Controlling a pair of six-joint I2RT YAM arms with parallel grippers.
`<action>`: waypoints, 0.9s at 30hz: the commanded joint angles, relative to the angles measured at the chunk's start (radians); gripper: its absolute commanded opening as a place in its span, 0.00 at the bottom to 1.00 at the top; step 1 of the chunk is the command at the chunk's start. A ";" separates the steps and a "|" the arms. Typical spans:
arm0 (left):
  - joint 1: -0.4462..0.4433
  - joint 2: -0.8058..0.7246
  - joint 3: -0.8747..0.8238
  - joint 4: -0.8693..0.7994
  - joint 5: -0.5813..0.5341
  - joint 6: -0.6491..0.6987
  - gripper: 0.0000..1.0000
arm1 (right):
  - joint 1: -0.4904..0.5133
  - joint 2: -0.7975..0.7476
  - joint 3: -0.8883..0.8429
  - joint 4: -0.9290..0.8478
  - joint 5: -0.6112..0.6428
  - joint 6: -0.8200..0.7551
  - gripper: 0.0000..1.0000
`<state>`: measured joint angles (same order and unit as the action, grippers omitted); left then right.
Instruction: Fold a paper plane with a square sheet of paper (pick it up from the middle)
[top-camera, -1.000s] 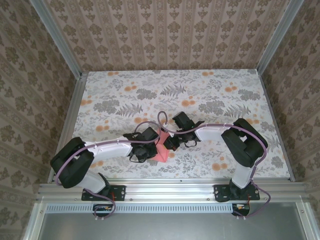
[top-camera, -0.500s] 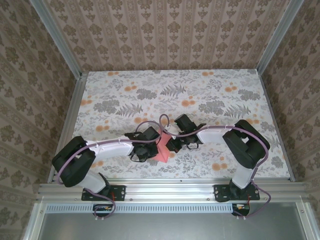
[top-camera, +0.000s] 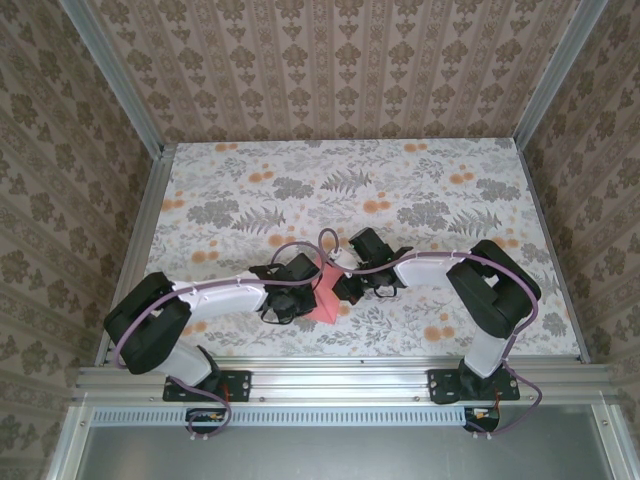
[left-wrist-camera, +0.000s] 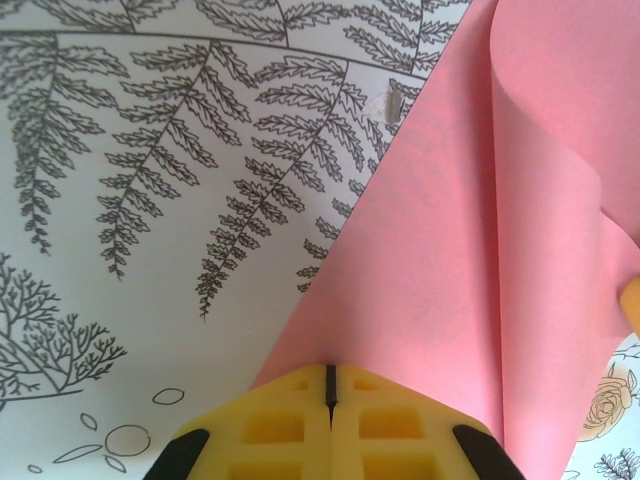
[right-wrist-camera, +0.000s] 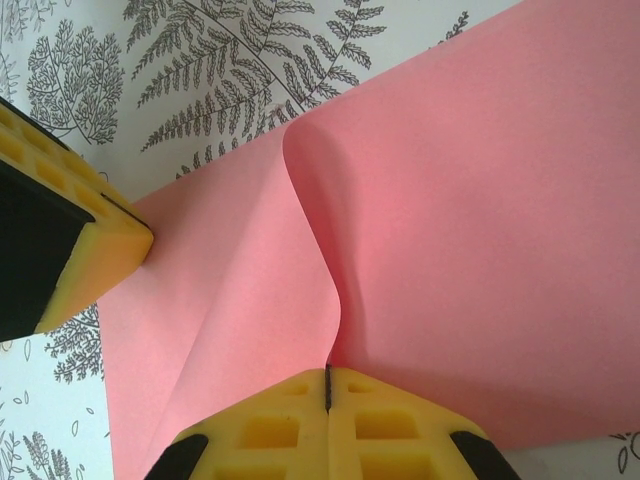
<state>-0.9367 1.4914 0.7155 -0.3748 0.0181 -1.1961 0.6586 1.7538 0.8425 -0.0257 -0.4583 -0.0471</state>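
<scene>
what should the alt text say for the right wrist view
The right gripper, shut, pinches the pink square sheet of paper at the base of a raised, curling fold. The yellow tip of the left gripper meets the sheet's left edge, above a fern-print table.

Bright, even, diffuse light falls across every view. The square sheet of paper (right-wrist-camera: 450, 200) deepens to a soft red shadow beneath its raised curl. The fern-printed table (left-wrist-camera: 150, 150) is sharp close up. The overhead view is softer, its edges splaying outward.
</scene>
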 joint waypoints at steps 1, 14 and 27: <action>-0.012 0.026 -0.003 -0.073 -0.020 0.016 0.02 | -0.005 -0.013 0.015 -0.015 0.022 -0.022 0.00; -0.013 0.022 0.016 -0.077 -0.027 0.024 0.03 | -0.005 0.006 0.018 -0.031 0.043 0.006 0.01; -0.015 0.034 0.023 -0.084 -0.029 0.032 0.03 | -0.005 -0.009 0.066 -0.061 -0.022 0.029 0.01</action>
<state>-0.9424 1.4998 0.7300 -0.3969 0.0105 -1.1816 0.6586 1.7538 0.8696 -0.0574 -0.4568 -0.0227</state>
